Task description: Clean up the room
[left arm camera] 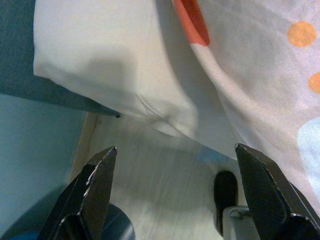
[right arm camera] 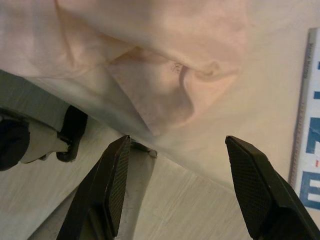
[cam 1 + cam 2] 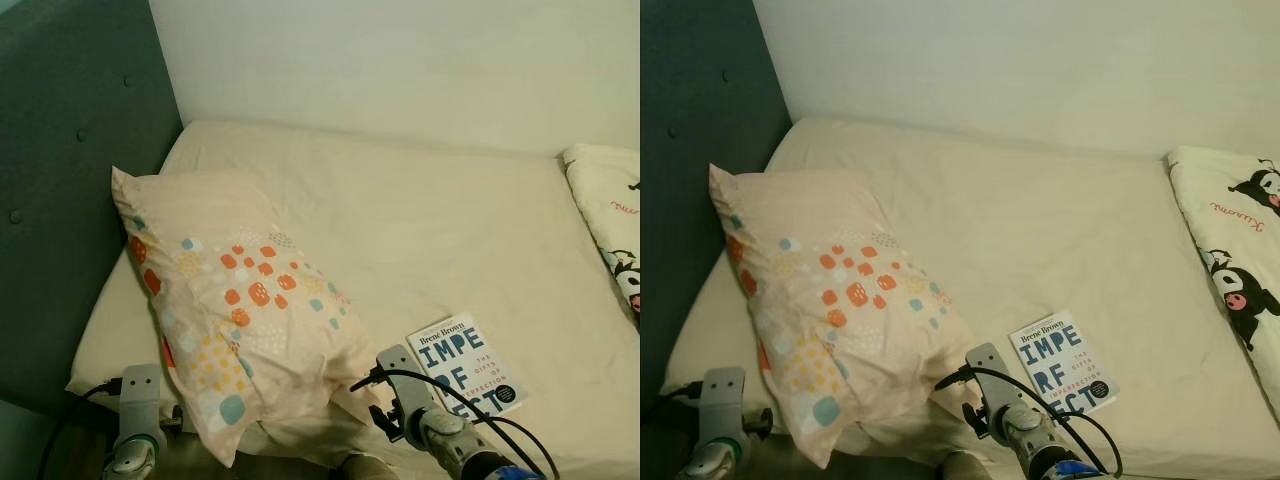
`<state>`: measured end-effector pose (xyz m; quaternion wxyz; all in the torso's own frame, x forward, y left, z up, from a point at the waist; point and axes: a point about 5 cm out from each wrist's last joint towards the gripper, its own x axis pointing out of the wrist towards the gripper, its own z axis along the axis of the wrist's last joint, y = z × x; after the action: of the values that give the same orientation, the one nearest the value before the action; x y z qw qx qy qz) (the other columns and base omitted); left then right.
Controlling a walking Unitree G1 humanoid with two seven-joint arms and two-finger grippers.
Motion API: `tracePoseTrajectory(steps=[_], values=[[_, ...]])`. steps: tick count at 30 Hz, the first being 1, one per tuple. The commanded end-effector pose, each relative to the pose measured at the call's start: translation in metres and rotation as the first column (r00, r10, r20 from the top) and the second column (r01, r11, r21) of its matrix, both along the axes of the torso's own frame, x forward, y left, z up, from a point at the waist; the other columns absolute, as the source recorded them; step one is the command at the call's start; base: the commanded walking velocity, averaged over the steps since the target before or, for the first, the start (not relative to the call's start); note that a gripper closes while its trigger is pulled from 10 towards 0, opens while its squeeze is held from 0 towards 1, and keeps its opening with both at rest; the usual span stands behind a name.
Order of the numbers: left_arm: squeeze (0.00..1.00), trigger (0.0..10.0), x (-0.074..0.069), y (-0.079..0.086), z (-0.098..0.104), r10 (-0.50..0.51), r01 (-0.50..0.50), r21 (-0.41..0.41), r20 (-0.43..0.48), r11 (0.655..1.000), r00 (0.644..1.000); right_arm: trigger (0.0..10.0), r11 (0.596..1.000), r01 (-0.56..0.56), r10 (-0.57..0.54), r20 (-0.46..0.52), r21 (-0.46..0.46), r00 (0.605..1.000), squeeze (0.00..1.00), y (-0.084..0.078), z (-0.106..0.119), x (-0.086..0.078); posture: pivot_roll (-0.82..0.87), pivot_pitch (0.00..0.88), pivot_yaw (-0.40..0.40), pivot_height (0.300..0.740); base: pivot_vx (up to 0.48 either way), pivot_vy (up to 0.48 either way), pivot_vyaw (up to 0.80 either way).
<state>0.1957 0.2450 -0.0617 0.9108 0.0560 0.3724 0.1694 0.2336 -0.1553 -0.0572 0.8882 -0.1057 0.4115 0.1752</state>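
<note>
We're looking down on the bed (image 3: 430, 230), cream sheet running from the dark headboard (image 3: 60, 180) on the left out past the right edge of frame. At the right edge a printed blanket (image 3: 1230, 250) with cartoon figures is cut off, so we can't tell how far it goes. Big pillow (image 3: 235, 300) next, pale peach with orange, yellow and blue spots, lying at the bed's near left corner and hanging over the near edge; its lower flap hides the sheet beneath. Just beside it, at the near edge, lies the book (image 3: 467, 368), white cover with blue letters, its lower part hidden behind the right arm and cable. Left gripper (image 1: 175, 190) sits below the bed's near left corner, fingers spread wide, nothing between them, floor blurred beyond. Right gripper (image 2: 185, 185) hangs at the near edge above and beside the pillow's flap, fingers likewise wide apart and holding nothing, the book's edge just beside it.
</note>
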Motion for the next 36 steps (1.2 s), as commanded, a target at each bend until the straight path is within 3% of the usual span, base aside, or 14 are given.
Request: tracePoseTrajectory(steps=[1,36], values=[[0.0,10.0,-0.008,-0.002,-0.0055,-0.004,0.004,-0.003,-0.041,1.0,0.999,10.0,1.0,0.018,-0.018,-0.036,-0.007,0.999,0.0,-0.0031,-0.0061,-0.0092,-0.06,0.014,0.026,0.74,0.0,0.262,0.0],[0.0,10.0,-0.0074,-0.0092,-0.0073,-0.065,0.066,0.01,-0.06,0.998,0.996,10.0,1.0,0.007,-0.007,-0.041,-0.004,0.999,0.0,0.0009,-0.0072,-0.0108,-0.06,0.013,0.031,0.74,0.0,0.284,0.0]])
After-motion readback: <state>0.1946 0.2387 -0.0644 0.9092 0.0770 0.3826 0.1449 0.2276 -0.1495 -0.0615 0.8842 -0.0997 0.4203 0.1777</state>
